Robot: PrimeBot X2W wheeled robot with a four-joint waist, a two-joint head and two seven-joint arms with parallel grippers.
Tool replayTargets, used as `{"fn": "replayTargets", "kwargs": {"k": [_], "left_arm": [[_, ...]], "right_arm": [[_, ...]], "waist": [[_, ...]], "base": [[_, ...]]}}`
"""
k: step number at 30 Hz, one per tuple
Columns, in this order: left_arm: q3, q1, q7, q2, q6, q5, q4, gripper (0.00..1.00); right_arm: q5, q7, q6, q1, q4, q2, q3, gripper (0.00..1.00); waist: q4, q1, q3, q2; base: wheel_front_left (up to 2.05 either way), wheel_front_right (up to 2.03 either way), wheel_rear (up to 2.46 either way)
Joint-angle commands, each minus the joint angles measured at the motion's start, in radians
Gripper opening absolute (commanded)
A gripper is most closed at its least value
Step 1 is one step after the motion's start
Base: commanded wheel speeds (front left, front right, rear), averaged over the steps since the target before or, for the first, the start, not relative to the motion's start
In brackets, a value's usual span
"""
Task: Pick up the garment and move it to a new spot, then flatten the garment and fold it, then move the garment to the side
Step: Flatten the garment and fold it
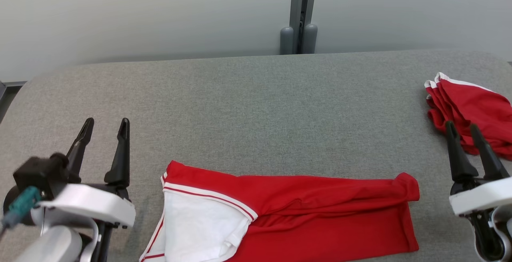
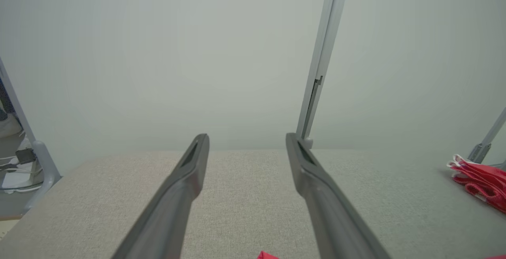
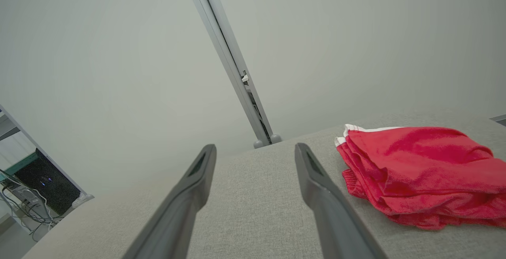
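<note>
**A:** Where is the garment?

**B:** The garment [image 1: 320, 210] lies on the table [image 1: 256, 106] at the near edge, about midway between the two tools. It is red and lies in a long band running left to right. At its left end a white inner side and white-and-red trim show. Its near part runs off the bottom of the head view.

**A:** Is anything holding it?

**B:** No. The left tool [image 1: 107, 122] sits just left of it and apart from it, its fingers spread with nothing between them. The right tool [image 1: 462, 126] stands by the garment's right end, also spread and empty.

**A:** What else is on the table?

**B:** A pile [image 1: 476, 110] of red cloth with white trim lies at the far right. In the right wrist view the pile [image 3: 419, 172] lies to the right of the right tool [image 3: 255, 147], clear of its fingers. Behind the table is a pale wall [image 1: 140, 14] with a grey post [image 1: 300, 14].
</note>
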Motion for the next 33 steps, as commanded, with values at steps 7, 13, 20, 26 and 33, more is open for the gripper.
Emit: {"fn": "replayTargets", "kwargs": {"k": [7,13,20,26,33], "left_arm": [[0.258,0.210,-0.005,-0.211,-0.021,0.315,-0.065,1.00],[0.396,0.312,-0.005,-0.383,-0.144,0.448,-0.055,1.00],[0.471,0.321,-0.005,-0.480,-0.266,0.531,-0.006,1.00],[0.516,0.316,-0.005,-0.532,-0.328,0.581,0.015,1.00],[0.545,0.297,-0.006,-0.571,-0.375,0.620,0.037,1.00]], "right_arm": [[-0.179,-0.004,0.000,0.113,-0.037,0.089,-0.098,1.00],[-0.222,0.022,0.000,0.143,-0.023,0.130,-0.103,1.00],[-0.230,0.131,0.000,0.121,0.037,0.158,-0.088,1.00],[-0.198,0.211,0.000,0.073,0.141,0.183,-0.061,1.00],[-0.163,0.273,0.000,0.013,0.293,0.211,-0.077,1.00]], "waist": [[0.007,0.0000,0.007,0.0000],[-0.001,0.0000,0.007,0.0000],[-0.015,0.0000,0.002,0.0000],[-0.014,0.0000,0.015,0.0000],[0.013,0.0000,0.047,0.0000]], "base": [[0.00,0.00,0.00],[0.00,0.00,0.00],[0.00,0.00,0.00],[0.00,0.00,0.00],[0.00,0.00,0.00]]}}
